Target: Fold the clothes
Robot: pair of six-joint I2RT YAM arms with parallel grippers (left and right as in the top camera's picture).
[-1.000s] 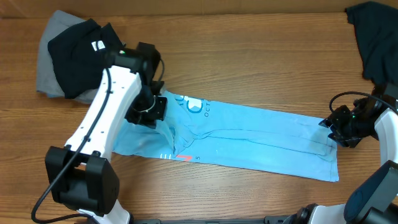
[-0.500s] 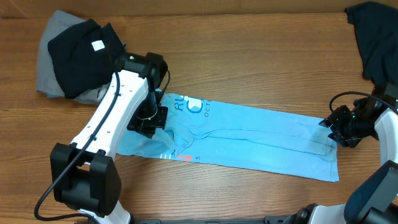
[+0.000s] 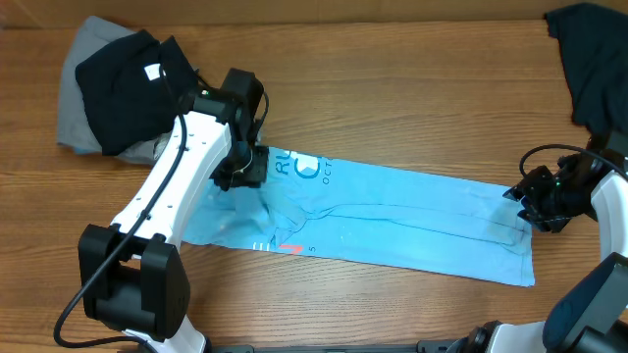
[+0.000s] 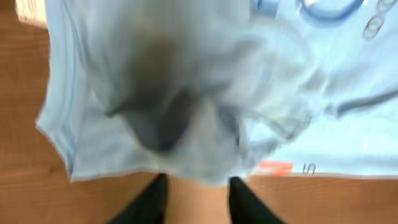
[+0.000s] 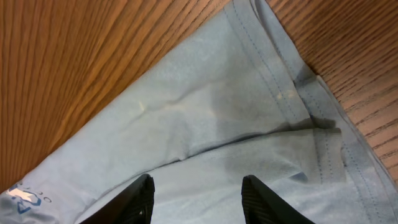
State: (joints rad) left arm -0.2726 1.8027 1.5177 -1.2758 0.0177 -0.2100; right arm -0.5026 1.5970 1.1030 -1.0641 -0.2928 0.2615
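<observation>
The light blue T-shirt (image 3: 392, 211) lies in a long folded strip across the table, with its lettering near the left end and a small red mark at the front edge. My left gripper (image 3: 243, 172) hovers over the shirt's left end. In the left wrist view its fingers (image 4: 198, 186) are apart with bare wood between them, and the blurred shirt (image 4: 186, 62) lies beyond the tips. My right gripper (image 3: 520, 201) is open over the shirt's right hem. The right wrist view shows its fingers (image 5: 199, 186) wide apart above the fabric (image 5: 205, 106).
A black garment (image 3: 123, 83) lies on a grey one (image 3: 74, 118) at the far left corner. A dark garment (image 3: 589, 59) lies at the far right corner. The wooden table (image 3: 412, 108) shows behind the shirt.
My left gripper has moved toward the far side over the shirt's left end, uncovering more of the lettering. The right arm has not moved.
</observation>
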